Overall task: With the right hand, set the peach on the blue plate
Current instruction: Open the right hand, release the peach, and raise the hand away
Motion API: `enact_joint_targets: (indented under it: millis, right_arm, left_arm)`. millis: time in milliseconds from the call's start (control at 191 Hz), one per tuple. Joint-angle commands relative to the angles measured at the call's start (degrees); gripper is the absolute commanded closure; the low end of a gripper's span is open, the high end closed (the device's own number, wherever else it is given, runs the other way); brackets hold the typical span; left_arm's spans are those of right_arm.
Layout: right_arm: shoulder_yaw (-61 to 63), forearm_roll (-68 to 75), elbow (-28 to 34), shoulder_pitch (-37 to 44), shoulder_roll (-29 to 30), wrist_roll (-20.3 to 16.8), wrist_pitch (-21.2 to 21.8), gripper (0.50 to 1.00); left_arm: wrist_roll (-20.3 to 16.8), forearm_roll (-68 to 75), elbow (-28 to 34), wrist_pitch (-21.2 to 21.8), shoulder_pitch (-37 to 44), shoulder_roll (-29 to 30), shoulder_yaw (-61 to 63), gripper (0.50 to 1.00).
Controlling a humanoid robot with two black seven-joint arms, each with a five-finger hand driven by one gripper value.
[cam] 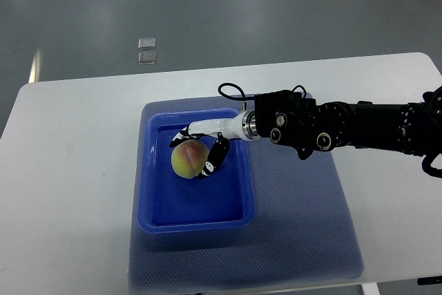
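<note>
A yellow-green peach with a pink blush (188, 159) is inside the blue plate (197, 208), a rectangular tray, in its upper half. My right hand (200, 148) reaches in from the right over the tray's far right corner. Its white and black fingers (215, 157) curl around the peach's top and right side, touching it. Whether the peach rests on the tray floor or is held just above it is unclear. The left arm is out of view.
The tray sits on a blue-grey mat (304, 226) on a white table (69, 170). The table's front edge runs close below the mat. Two small clear squares (146, 50) lie on the floor beyond the table.
</note>
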Motion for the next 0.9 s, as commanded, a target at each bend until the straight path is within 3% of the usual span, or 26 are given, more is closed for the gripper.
enact_joint_targets:
  millis: [0, 215, 220, 272, 325, 341, 503, 603, 608, 660, 707, 713, 755, 896]
  right_arm:
    - [0.5, 0.1, 0.4, 0.8, 0.0, 0.0, 0.5, 0.568]
    - [3.1, 0.9, 1.8, 5.8, -4.5, 0.3, 1.5, 0.568]
    - [6.5, 1.0, 2.6, 6.3, -7.2, 0.3, 2.0, 0.568]
    - [10.3, 1.0, 3.1, 6.1, -10.3, 0.4, 2.6, 0.568]
    - [10.3, 1.0, 3.1, 6.1, -10.3, 0.4, 2.6, 0.568]
    - [15.4, 1.0, 3.2, 4.9, -13.0, 0.4, 2.8, 0.568]
    - [32.8, 2.0, 3.2, -7.2, -18.8, 0.5, 3.0, 0.568]
    - [40.8, 2.3, 3.1, -12.5, -18.9, 0.5, 3.2, 0.568]
    - [47.9, 2.4, 3.0, -16.6, -18.6, 0.5, 3.3, 0.568]
    - [56.0, 2.4, 3.0, -21.0, -17.9, 0.5, 3.4, 0.568]
    - [56.0, 2.4, 3.0, -21.0, -17.9, 0.5, 3.4, 0.568]
    - [62.9, 2.5, 2.6, -24.8, -16.5, 0.6, 3.4, 0.568]
    - [68.6, 3.5, 2.1, -27.6, -14.8, 0.6, 3.5, 0.568]
    - [79.2, 11.9, -1.1, -32.5, -10.6, 0.6, 4.1, 0.568]
  left_arm:
    - [0.0, 0.0, 0.0, 0.1, 0.0, 0.0, -0.1, 0.500]
    - [0.0, 0.0, 0.0, 0.0, 0.0, 0.0, 0.0, 0.500]
    - [0.0, 0.0, 0.0, 0.1, 0.0, 0.0, 0.0, 0.500]
    - [0.0, 0.0, 0.0, 0.0, 0.0, 0.0, 0.0, 0.500]
    - [0.0, 0.0, 0.0, 0.0, 0.0, 0.0, 0.0, 0.500]
    - [0.0, 0.0, -0.1, 0.1, 0.0, 0.0, 0.0, 0.500]
    - [0.1, 0.1, -0.2, 0.0, 0.0, 0.0, 0.0, 0.500]
    - [0.1, 0.1, -0.2, 0.0, 0.0, 0.0, 0.1, 0.500]
    - [0.1, 0.1, -0.2, 0.0, 0.0, 0.0, 0.1, 0.500]
    - [0.1, 0.1, -0.2, 0.0, 0.0, 0.0, 0.1, 0.500]
    - [0.1, 0.1, -0.2, 0.0, 0.0, 0.0, 0.1, 0.500]
    - [0.1, 0.1, -0.2, 0.0, 0.0, 0.0, 0.0, 0.500]
    - [0.1, 0.1, -0.3, 0.0, 0.0, 0.0, 0.0, 0.500]
    - [0.1, 0.1, -0.3, 0.0, 0.0, 0.0, 0.0, 0.500]
